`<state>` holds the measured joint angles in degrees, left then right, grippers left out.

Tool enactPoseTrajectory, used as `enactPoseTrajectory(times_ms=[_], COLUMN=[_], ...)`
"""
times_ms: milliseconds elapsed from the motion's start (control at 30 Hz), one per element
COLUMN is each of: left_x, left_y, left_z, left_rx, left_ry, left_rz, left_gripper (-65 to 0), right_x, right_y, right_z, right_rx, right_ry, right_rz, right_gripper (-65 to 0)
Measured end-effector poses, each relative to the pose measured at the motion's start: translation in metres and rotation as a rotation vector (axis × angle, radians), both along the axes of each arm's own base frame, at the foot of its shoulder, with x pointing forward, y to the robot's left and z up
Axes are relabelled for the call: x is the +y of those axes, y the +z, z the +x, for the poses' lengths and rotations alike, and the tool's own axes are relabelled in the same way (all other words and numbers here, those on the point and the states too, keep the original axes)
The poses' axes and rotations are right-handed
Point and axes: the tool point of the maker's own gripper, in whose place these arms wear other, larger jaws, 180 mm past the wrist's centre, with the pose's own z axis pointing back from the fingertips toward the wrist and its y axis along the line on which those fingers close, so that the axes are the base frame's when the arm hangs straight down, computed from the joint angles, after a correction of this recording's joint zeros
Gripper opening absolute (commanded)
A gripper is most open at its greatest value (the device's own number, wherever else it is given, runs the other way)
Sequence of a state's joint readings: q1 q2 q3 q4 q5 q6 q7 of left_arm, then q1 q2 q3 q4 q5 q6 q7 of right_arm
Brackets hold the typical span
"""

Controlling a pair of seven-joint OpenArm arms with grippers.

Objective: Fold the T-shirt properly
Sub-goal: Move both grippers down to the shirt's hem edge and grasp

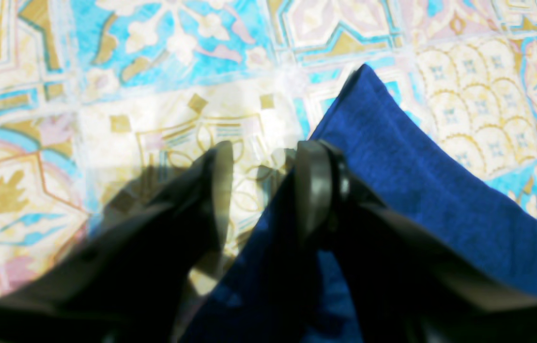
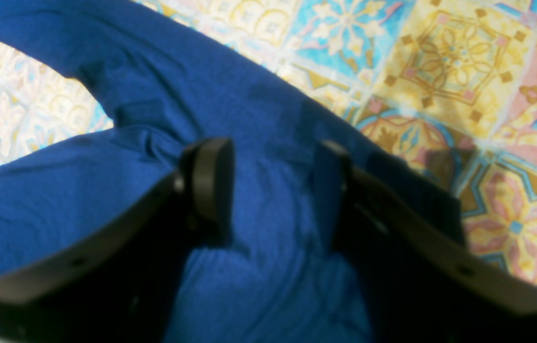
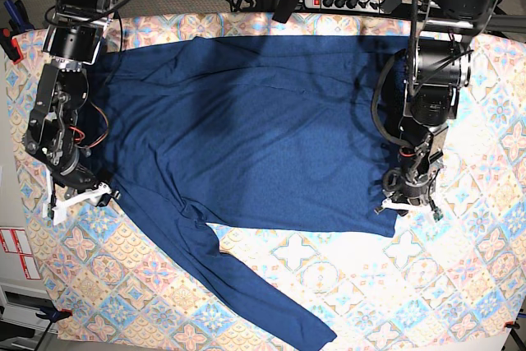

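1. Left wrist view: the left gripper is seen with its jaws apart and nothing clamped between them. It hangs over the edge of the T-shirt, one finger over the patterned tablecloth and the other over the blue fabric. The corner would best be pinched through all its layers, so that none slips free.

2. Right wrist view: the right gripper is seen with its jaws wide apart over the T-shirt, near where a sleeve branches off; nothing is gripped. A low, square approach is judged wise, so that cloth is gathered without the tablecloth being caught.

3. Base view: the T-shirt is spread nearly flat across the tablecloth, one sleeve trailing towards the near edge. Both sides should be lifted together and evenly. No brand, label or legible writing can be made out.
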<state>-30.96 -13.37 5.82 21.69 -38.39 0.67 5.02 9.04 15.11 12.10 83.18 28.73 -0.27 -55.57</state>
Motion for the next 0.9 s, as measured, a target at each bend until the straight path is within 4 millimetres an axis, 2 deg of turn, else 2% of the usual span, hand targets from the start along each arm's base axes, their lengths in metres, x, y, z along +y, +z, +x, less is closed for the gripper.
enactPoseTrajectory(times_ms=[100, 300, 433, 533, 633, 900], left_x=[-0.02, -0.039, -0.049, -0.059, -0.067, -0.082], left_y=[-0.001, -0.011, -0.001, 0.0, -0.001, 0.0], left_z=[0.003, -0.007, -0.004, -0.003, -0.004, -0.025], left_rx=[-0.021, 0.031, -0.026, 0.019, 0.025, -0.002], left_ry=[-0.016, -0.066, -0.089, -0.124, -0.159, -0.213], left_rz=[-0.021, -0.066, -0.071, -0.107, -0.131, -0.151], left_gripper=[-43.4, -44.1, -44.5, -51.7, -63.9, -65.0], right_x=[0.0, 0.0, 0.001, -0.001, 0.001, 0.0], right_y=[0.0, 0.0, 0.001, 0.0, 0.0, -0.001], right_z=[0.0, 0.0, 0.001, 0.001, 0.001, 0.001], right_rx=[0.001, 0.001, -0.003, 0.0, -0.001, 0.003], right_ry=[0.0, -0.001, 0.001, -0.001, 0.001, -0.001], right_rz=[0.0, -0.001, 0.001, -0.001, 0.003, 0.004], right_gripper=[-38.4, -38.4, -38.3, -38.3, -38.3, -38.6])
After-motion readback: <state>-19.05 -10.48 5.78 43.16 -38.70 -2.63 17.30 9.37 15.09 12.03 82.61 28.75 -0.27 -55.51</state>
